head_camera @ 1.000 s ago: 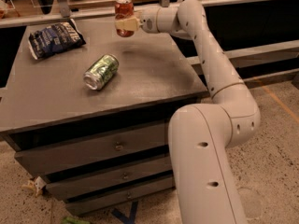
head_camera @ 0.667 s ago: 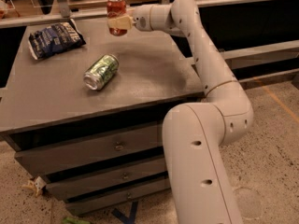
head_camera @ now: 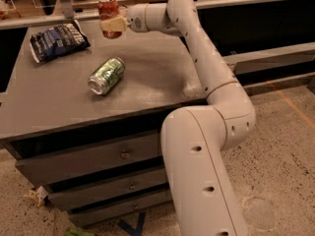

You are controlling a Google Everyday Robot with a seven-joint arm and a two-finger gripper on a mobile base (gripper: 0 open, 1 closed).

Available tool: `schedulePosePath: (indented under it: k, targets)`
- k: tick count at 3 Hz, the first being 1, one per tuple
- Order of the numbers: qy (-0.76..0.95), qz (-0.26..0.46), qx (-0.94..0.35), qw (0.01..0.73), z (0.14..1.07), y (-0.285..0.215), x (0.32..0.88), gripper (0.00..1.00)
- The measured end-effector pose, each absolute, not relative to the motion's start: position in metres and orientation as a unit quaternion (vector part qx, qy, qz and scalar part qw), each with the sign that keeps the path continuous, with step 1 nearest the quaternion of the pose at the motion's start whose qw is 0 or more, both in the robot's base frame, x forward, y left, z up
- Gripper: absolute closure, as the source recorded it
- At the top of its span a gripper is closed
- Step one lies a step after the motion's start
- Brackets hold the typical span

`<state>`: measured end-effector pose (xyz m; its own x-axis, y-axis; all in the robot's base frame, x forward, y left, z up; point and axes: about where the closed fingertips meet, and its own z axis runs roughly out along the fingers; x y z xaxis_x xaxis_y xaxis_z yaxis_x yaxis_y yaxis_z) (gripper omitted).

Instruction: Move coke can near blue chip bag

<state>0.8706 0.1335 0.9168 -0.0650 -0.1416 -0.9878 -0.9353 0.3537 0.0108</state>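
Note:
The coke can is red with a silver top and is held upright above the far part of the table. My gripper is shut on the coke can, its pale fingers around the can's lower half. The blue chip bag lies flat on the table's far left corner, to the left of the can and a little nearer to the camera. The arm reaches in from the right over the table.
A green and silver can lies on its side in the middle of the grey table. Drawers sit below the tabletop. A rail and shelf run behind the table. The arm's base stands at the table's right front.
The gripper has carried the coke can leftward along the far edge of the table, closer to the blue chip bag. The green can and the bag have not moved.

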Motion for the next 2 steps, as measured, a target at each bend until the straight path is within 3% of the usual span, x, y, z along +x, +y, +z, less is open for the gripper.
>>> schedulePosePath:
  k: [2]
  targets:
    - [0.635,0.334,-0.437,0.542,0.902,0.160,0.885,1.00]
